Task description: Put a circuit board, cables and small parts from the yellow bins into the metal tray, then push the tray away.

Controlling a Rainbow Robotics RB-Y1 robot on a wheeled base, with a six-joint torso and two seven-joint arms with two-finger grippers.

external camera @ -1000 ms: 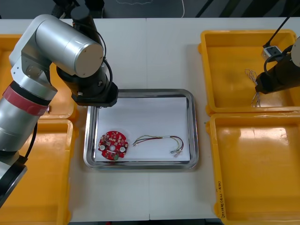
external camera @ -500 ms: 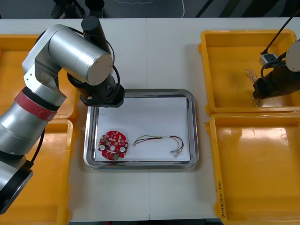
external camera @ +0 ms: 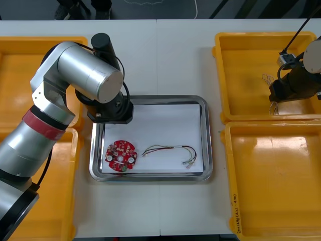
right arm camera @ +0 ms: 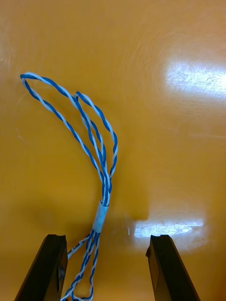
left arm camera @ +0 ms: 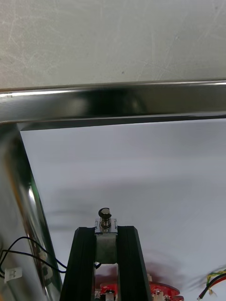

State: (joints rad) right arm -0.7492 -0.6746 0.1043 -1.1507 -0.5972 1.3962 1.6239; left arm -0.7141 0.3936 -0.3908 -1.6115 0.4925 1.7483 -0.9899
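Hovering over the far-left corner of the metal tray [external camera: 206,131], the left gripper [external camera: 111,114] sat just inside the rim. Left wrist view: fingers [left arm camera: 84,263] were drawn in close, pinching a small metal part [left arm camera: 105,222] btwn the tips. The part stood upright, its rounded top projecting past the fingertips, above the tray's white floor. Tray contents, front view: round red circuit board [external camera: 121,155] in the near-left area, w/ the red and yellow cable [external camera: 170,149] lying just beside it toward the right, not touching it.

The right gripper [external camera: 277,95] was positioned over the far right yellow bin [external camera: 241,75], close to that bin's near wall. Right wrist view: fingers [right arm camera: 52,263] were spread wide, nothing gripped. The twisted blue and white cable [right arm camera: 96,141] lay on the bin floor. Its banded end ran btwn the two fingers, closer to one of them, w/ the loops fanning out ahead of the tips. Contact btwn finger and cable: could not be determined.
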